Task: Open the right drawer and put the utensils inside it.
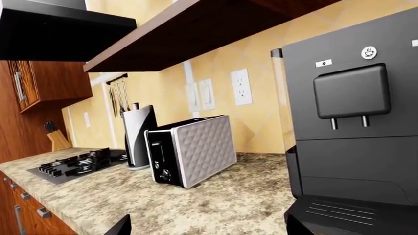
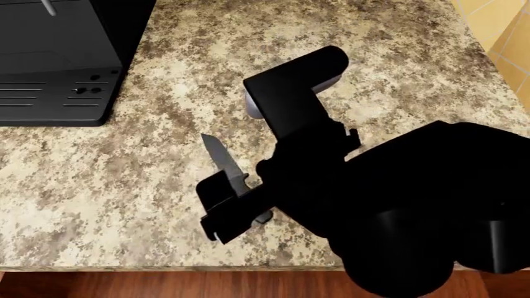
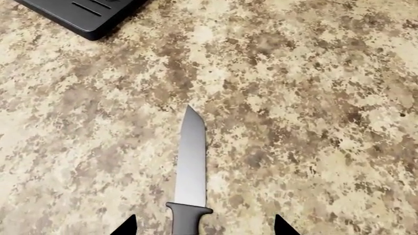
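Grey steel blade and dark handle mark the knife [image 3: 191, 166], lying flat on the speckled granite countertop [image 2: 398, 81] at lower centre of the right wrist view, tip pointing up the frame. The right gripper [image 3: 203, 226] straddles the handle with fingers spread, their tips showing either side at the bottom edge and not touching it. In the head view the same knife [image 2: 217, 152] sits left of centre, its handle largely covered by the black right arm [image 2: 314, 161]. Likely risks: closing off-centre could pivot or skid the thin knife on the smooth stone, and a grip near the blade root could let it tilt when lifted. A coffee machine [image 2: 58, 56] fills the upper left; its base is well apart from the knife. Only one knife is visible; a second cannot be found. No drawer front appears in the head or right wrist views, so its state is unknown. The left gripper [image 1: 202, 229] shows only dark tips at the frame's bottom, apparently spread with nothing between them, facing a toaster [image 1: 193, 149].
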`<state>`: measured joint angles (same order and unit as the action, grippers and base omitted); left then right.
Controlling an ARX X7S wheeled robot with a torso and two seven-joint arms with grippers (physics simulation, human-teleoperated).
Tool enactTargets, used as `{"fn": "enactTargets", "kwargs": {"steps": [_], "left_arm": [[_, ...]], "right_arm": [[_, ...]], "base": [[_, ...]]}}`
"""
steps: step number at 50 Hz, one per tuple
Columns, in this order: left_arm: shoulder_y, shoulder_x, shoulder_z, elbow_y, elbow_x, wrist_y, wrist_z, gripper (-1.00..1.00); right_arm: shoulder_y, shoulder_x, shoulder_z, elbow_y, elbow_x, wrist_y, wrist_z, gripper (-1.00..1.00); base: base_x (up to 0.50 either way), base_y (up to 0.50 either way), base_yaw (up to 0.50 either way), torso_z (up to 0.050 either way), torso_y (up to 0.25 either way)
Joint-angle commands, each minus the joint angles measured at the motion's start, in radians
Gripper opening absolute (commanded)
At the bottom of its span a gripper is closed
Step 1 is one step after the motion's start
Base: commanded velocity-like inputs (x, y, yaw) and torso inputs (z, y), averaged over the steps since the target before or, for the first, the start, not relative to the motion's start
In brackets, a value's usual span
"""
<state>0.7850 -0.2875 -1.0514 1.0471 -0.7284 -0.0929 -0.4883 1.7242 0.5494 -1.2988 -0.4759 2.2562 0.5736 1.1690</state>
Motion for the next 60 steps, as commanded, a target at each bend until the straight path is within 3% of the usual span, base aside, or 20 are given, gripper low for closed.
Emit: {"fn": "enactTargets", "kwargs": {"steps": [1, 60], "left_arm": [[0.000, 0.003, -0.003, 0.000, -0.003, -0.001, 0.001, 1.00], [0.000, 0.007, 0.008, 0.000, 0.005, -0.004, 0.000, 1.00]], "right_arm": [[-0.041, -0.018, -0.016, 0.021, -0.030, -0.012, -0.022, 1.00], [-0.131, -0.092, -0.088, 0.160, -0.124, -0.011, -0.098, 1.00]], "base": [[0.00, 0.00, 0.00, 0.000, 0.000], [0.00, 0.00, 0.00, 0.000, 0.000]]}}
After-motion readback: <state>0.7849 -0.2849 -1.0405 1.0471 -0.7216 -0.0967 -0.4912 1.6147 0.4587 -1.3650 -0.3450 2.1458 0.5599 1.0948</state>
